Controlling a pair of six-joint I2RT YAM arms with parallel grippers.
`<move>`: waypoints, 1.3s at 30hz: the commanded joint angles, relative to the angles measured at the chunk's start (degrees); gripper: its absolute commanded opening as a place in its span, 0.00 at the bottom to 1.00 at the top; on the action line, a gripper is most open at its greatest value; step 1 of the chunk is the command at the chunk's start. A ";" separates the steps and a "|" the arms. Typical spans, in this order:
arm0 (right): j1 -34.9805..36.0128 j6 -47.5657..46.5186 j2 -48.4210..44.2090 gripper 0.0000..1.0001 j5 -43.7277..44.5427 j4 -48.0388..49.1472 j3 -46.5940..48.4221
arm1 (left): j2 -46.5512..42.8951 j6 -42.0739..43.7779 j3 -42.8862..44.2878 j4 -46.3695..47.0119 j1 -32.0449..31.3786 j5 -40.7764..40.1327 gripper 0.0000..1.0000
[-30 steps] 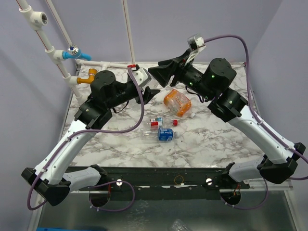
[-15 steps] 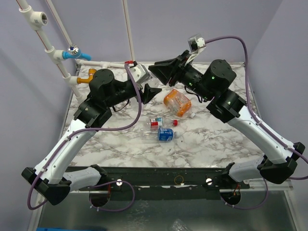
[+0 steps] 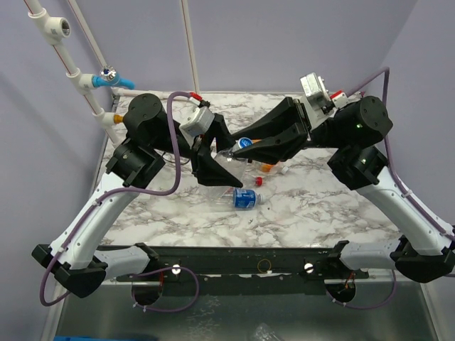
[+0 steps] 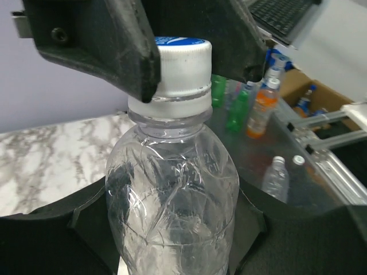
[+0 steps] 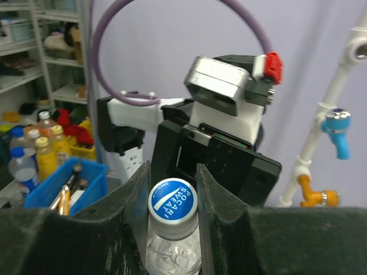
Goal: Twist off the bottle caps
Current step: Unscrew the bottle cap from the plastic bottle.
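A plain clear bottle (image 3: 231, 165) is held in the air over the middle of the table. My left gripper (image 3: 226, 160) is shut on its body (image 4: 172, 195). Its blue-and-white cap (image 5: 172, 200) sits between my right gripper's fingers (image 5: 215, 200), which press on both sides of it. My right gripper (image 3: 242, 148) meets the bottle from the right. A blue-labelled bottle (image 3: 242, 199) lies on the marble below. The small red cap (image 3: 258, 181) of the red-labelled bottle shows beside it. A sliver of the orange bottle (image 3: 266, 168) shows behind the right fingers. The rest of the red-labelled bottle is hidden.
White pipes with a blue valve (image 3: 108, 77) and an orange valve (image 3: 108, 118) stand at the back left corner. A thin white pole (image 3: 190, 50) rises at the back. The marble table (image 3: 320, 213) ends at a dark front rail.
Both arms have swung from the back of the table to its middle. The clear bottle is now held up between them, left gripper on the body, right gripper on the cap.
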 commanded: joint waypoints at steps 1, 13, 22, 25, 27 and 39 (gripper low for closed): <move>0.51 2.41 -0.32 0.01 -17.08 1.96 -0.13 | 0.53 -6.84 1.17 2.25 0.76 8.35 0.00; 0.52 -2.54 -3.88 1.00 26.96 -3.01 0.09 | -0.74 7.82 -1.97 -2.92 0.94 -5.30 0.00; 0.55 -0.14 3.89 0.96 44.02 -17.75 10.41 | -1.75 23.04 -6.15 -4.30 0.94 -28.21 0.00; 0.64 0.41 4.40 0.87 46.32 -18.91 10.02 | -1.59 23.66 -6.39 -3.72 0.94 -30.81 0.00; 0.64 0.66 4.45 0.83 46.31 -19.02 9.52 | -1.44 23.22 -6.41 -3.30 0.94 -31.84 0.00; 0.60 3.81 5.21 0.68 43.80 -17.12 5.97 | -0.12 20.00 -6.15 -1.37 0.94 -37.09 0.00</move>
